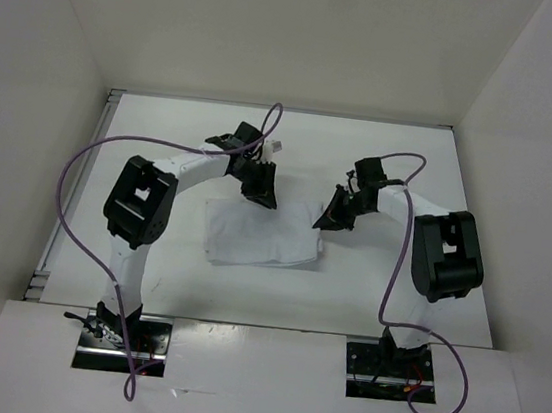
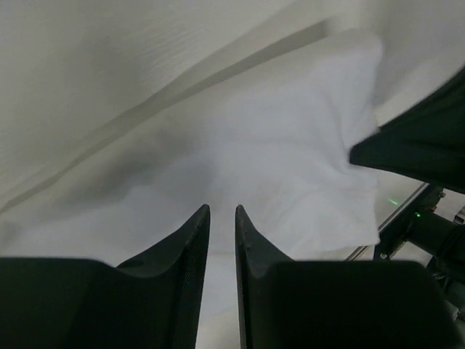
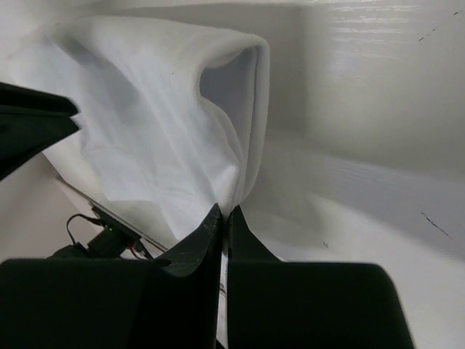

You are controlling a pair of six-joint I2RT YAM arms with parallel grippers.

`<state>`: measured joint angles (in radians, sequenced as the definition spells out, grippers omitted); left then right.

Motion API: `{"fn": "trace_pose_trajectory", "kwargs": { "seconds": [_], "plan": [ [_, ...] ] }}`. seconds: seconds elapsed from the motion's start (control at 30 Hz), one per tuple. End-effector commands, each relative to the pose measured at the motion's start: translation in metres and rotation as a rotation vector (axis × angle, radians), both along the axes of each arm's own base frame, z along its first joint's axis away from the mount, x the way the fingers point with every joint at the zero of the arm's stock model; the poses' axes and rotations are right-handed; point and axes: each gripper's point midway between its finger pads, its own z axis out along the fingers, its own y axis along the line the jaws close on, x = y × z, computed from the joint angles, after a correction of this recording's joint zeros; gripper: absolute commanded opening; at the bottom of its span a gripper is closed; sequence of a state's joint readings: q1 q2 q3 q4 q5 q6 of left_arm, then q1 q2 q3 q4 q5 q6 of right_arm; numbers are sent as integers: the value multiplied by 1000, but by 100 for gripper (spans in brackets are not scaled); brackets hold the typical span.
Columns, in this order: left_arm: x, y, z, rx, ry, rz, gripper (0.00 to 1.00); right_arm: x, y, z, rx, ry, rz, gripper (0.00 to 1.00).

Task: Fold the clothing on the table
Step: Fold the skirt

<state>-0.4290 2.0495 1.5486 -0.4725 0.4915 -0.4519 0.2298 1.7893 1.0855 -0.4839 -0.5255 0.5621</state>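
clothing (image 1: pixel 257 236): middle of table (image 1: pixel 173 139) | right gripper (image 3: pixel 224 212): closed, pinching its 2 o'clock corner | left gripper (image 2: pixel 222 211): narrow gap at the 12 o'clock edge, grip cannot be told | advice: lift both sides level, carry toward 6 o'clock with the edge stretched

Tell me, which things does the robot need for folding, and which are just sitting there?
For the job:
- clothing, white and wrinkled
- table that it lies on
- right claw, pinching the cloth
- left claw, at the cloth's far edge

Just there:
- purple cables looping off the arms
- white walls around the table
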Motion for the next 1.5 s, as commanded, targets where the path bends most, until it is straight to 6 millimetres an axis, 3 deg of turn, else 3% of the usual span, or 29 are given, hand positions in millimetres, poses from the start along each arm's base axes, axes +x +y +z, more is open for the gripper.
{"fn": "trace_pose_trajectory", "kwargs": {
  "seconds": [0.0, 0.17, 0.33, 0.5, 0.67, 0.73, 0.8, 0.83, 0.9, 0.93, 0.97, 1.0, 1.07, 1.1, 1.27, 1.33, 1.47],
  "plan": [
    [-1, 9, -27, 58, 50, 25, 28, 13, 4, 22, 7, -79, -51, 0],
    [-10, 20, -54, 171, 70, 42, 28, 17, 8, 45, 21, -130, -63, 0],
    [-18, 16, -69, 186, 95, 22, 28, 24, 8, 70, 34, -197, -77, 0],
    [-15, -14, -81, 164, 90, -17, 28, 28, 6, 92, 34, -247, -95, 0],
    [7, -49, -86, 135, 69, -57, 28, 27, 2, 108, 27, -289, -119, 0],
    [20, -57, -71, 114, 32, -56, 28, 25, -3, 103, -5, -281, -124, 0],
    [29, -52, -66, 125, 17, -35, 28, 31, -2, 106, -9, -301, -109, 0],
    [32, -54, -49, 111, -8, -33, 29, 32, -2, 101, -13, -288, -109, 0],
    [39, -40, -32, 104, -28, -11, 31, 38, 0, 105, -13, -303, -102, 0],
    [42, -36, -4, 80, -73, 1, 33, 40, 0, 102, -15, -296, -102, 0],
    [39, -29, 3, 79, -75, 11, 35, 45, 2, 107, -12, -307, -102, 0],
    [46, -13, 28, 97, -138, 49, 36, 48, 2, 107, -14, -315, -96, 0],
    [47, 7, 40, 142, -169, 85, 38, 57, 4, 112, -12, -321, -96, 0],
    [48, 30, 44, 196, -189, 125, 39, 58, 4, 112, -17, -322, -89, 0],
    [35, 88, 25, 317, -165, 216, 39, 69, 22, 124, -3, -347, -57, 0],
    [24, 111, 1, 384, -122, 249, 39, 75, 29, 126, -6, -358, -48, 0],
    [9, 135, -29, 492, -72, 265, 33, 73, 46, 122, -3, -346, -10, 0]
  ]
}}
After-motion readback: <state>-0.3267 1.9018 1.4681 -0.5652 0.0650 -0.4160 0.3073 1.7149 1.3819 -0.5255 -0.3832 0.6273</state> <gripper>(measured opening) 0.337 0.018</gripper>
